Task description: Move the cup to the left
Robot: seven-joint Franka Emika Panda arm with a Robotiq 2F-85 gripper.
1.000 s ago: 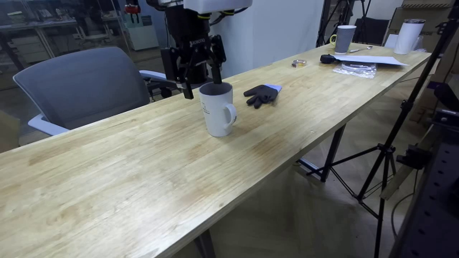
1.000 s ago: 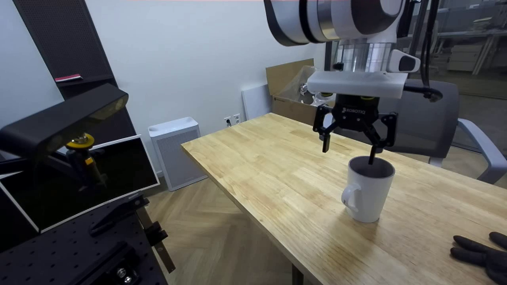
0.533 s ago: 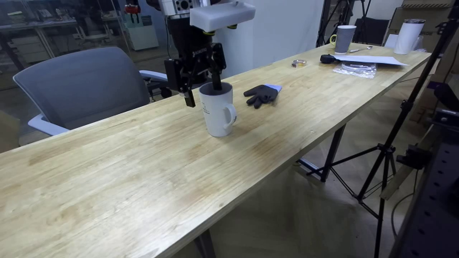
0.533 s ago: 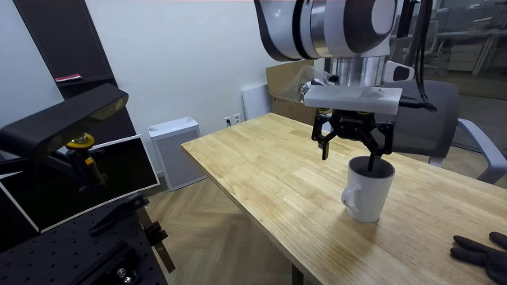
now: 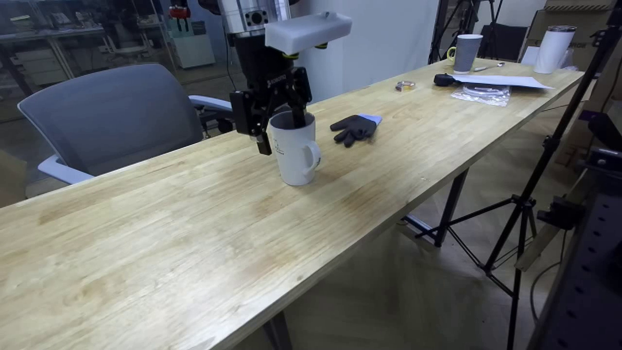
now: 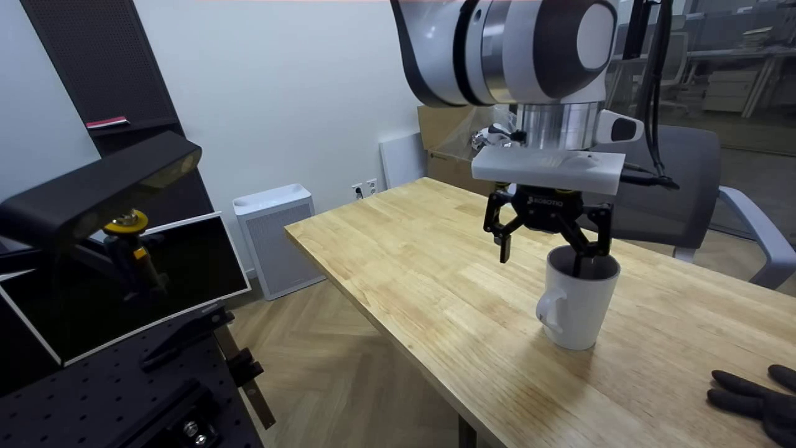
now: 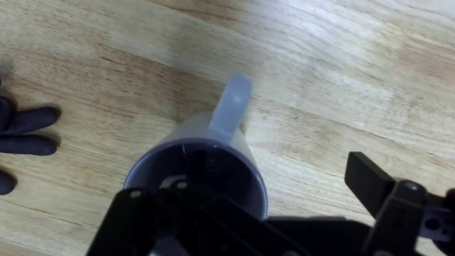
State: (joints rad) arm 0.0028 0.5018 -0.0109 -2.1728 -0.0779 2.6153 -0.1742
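Note:
The cup, a tall white mug with a loop handle, stands upright on the wooden table and shows in both exterior views (image 5: 293, 158) (image 6: 579, 311). In the wrist view the cup (image 7: 231, 103) shows its dark inside and its handle. My gripper (image 5: 282, 135) is open and straddles the cup's wall. One finger is inside the mouth, its tip partly hidden by the rim in both exterior views; the gripper also shows there (image 6: 541, 262). The other finger hangs outside, apart from the wall. In the wrist view the gripper (image 7: 278, 163) has a wide gap between its fingers.
A dark glove (image 5: 355, 130) lies near the cup; it also shows in the wrist view (image 7: 28, 131). Farther along the table are a tape roll (image 5: 405, 86), paper (image 5: 503, 80), a grey mug (image 5: 467, 53) and a white tumbler (image 5: 555, 49). A chair (image 5: 116, 121) stands against the table.
My gripper has moved down, and one finger has gone deeper into the cup while the other came down outside it. The cup has not moved, and the gripper has stayed open.

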